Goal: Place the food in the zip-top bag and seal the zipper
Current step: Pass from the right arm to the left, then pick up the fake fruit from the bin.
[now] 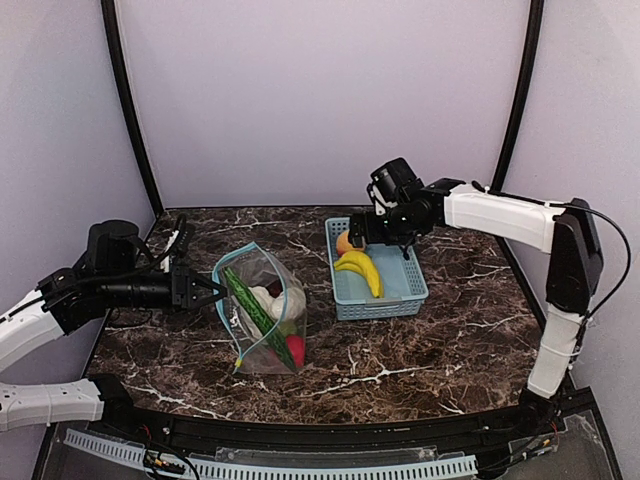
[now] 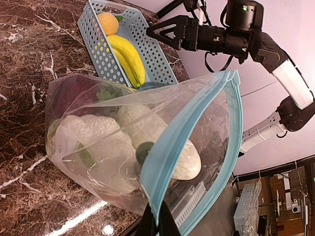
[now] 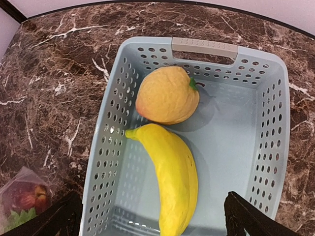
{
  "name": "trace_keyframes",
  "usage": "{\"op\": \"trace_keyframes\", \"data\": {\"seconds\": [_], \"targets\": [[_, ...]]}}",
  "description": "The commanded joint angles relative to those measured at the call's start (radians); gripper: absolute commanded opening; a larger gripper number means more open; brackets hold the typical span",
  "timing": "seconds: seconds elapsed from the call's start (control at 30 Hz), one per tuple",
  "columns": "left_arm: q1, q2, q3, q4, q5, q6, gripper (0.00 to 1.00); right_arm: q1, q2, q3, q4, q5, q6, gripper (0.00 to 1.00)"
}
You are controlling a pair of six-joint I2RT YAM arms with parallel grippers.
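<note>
Zip-top bag [image 1: 265,315] sits left of centre on marble table [image 1: 430,350], mouth gaping, teal zipper [image 2: 153,182] unsealed. Cauliflower [image 1: 265,298], cucumber [image 1: 250,305] and red apple [image 1: 295,349] are inside. Left gripper [image 1: 212,291] is pinched closed on the bag's mouth rim. Banana [image 3: 170,182] and orange [image 3: 167,96] lie touching in blue basket [image 3: 204,48], just right of the bag. Right gripper [image 1: 358,240] hovers over them, fingers spread wide, holding nothing.

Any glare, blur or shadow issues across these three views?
Left wrist: zip-top bag film sheen veils the cauliflower, glare streak on the table. Right wrist: sharp, soft shadow beside the orange. Top external: even light, bag contents small.
</note>
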Motion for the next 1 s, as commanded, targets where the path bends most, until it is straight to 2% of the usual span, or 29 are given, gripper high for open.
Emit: {"op": "trace_keyframes", "data": {"seconds": [0.0, 0.43, 0.97], "targets": [[0.003, -0.018, -0.006, 0.0, 0.001, 0.015, 0.01, -0.06, 0.099, 0.095, 0.083, -0.097, -0.002, 0.99], [0.003, 0.011, 0.001, 0.003, 0.025, 0.014, 0.01, -0.134, 0.337, 0.245, 0.153, -0.186, 0.064, 0.98], [0.003, 0.03, 0.012, 0.019, 0.005, 0.0, 0.01, -0.141, 0.491, 0.342, 0.17, -0.236, 0.088, 0.91]]}}
